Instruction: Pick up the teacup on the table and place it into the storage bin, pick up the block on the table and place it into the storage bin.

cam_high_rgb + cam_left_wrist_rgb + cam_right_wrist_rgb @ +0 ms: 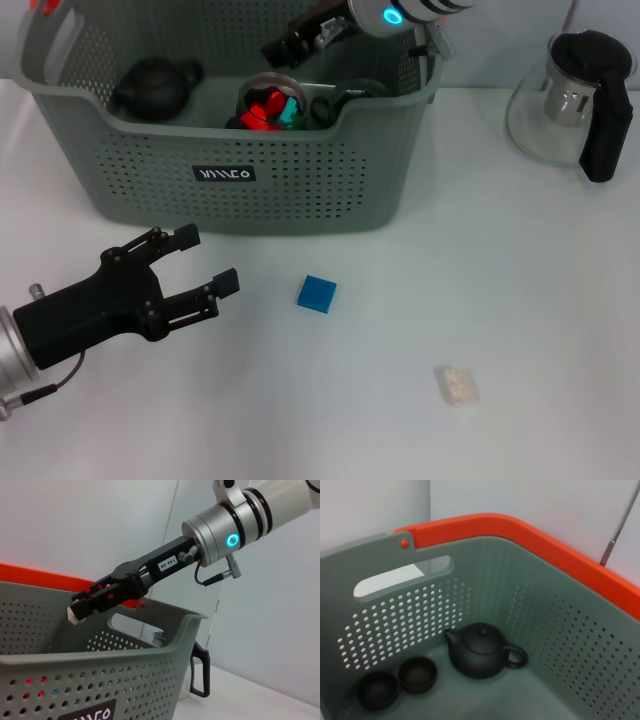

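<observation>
The storage bin [300,195] stands at the back of the white bench [540,300]. It is grey-green, full of little holes, and has a small black label [224,174] on its front wall. The right gripper [283,47] hangs above the bin, over the open top. In the left wrist view its black fingers [82,608] look close together with a small pale piece held between their tips. Inside the bin sits a dark teapot [155,84] near the far corner. In the right wrist view two small dark teacups [400,680] sit side by side on the bin floor, just beside the teapot [480,652]. A round clear jar [272,103] with red and teal bits in it also sits in the bin. The blue block [317,293] lies flat on the bench in front of the bin, apart from it. The left gripper [209,259] is low over the bench, to the left of the block and near it, and its fingers are spread apart and hold nothing. A small pale piece [456,386] lies nearer the front of the bench, well apart from the block. A glass pot with a black handle [580,100] stands on the bench to the right of the bin.
</observation>
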`<state>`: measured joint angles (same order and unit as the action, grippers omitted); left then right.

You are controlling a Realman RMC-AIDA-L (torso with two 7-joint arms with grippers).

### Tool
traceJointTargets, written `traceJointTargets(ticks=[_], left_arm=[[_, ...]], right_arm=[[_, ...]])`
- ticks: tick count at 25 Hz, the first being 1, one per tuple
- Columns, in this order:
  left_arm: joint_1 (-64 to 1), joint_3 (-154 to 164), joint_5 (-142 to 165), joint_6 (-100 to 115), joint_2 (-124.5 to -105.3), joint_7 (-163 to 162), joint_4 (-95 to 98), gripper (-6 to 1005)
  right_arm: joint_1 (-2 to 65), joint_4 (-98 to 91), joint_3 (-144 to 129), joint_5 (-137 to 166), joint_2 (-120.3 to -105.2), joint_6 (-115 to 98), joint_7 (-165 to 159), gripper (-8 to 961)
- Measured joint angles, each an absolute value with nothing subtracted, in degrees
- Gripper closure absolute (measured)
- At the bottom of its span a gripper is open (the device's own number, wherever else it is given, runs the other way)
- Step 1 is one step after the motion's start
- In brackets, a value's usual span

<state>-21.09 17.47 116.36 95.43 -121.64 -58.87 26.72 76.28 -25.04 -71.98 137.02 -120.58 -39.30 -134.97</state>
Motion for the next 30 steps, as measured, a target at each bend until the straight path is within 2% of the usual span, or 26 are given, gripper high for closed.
traceJointTargets(ticks=[6, 11, 14, 19, 23, 27, 30], left_arm=[[-20.6, 16.8, 116.4, 95.5, -121.64, -58.9, 26.7, 127], [-20.5, 16.7, 116.4, 95.6, -121.64, -58.9, 26.7, 127], [-20.6, 16.5, 116.4, 95.8, -121.64, -59.0, 26.8, 127], [-20.7, 15.5, 116.4, 95.6, -121.56, -59.1, 26.9, 127], [-21.0, 15.2, 116.4, 95.6, -121.34, -59.1, 26.9, 127], [-21.6, 15.2, 116.4, 95.5, -121.19, -59.1, 26.9, 127], [-22.0, 15.2, 116.5, 95.4, -121.13, -59.1, 26.8, 127]], right_arm=[[73.7, -30.4, -72.3, 135.9, -120.75, -39.7, -134.3, 475], [68.3, -39.6, -73.6, 131.7, -120.36, -44.6, -133.8, 377], [59.9, -53.9, -74.8, 128.6, -120.47, -50.3, -133.5, 359], [40.1, -80.1, -75.6, 116.1, -120.02, -64.5, -127.8, 364], [28.9, -89.1, -67.6, 107.2, -119.57, -80.7, -122.1, 368], [26.0, -89.5, -59.4, 108.1, -119.05, -97.3, -119.3, 368], [26.9, -89.5, -57.6, 116.6, -118.56, -109.0, -118.4, 369]])
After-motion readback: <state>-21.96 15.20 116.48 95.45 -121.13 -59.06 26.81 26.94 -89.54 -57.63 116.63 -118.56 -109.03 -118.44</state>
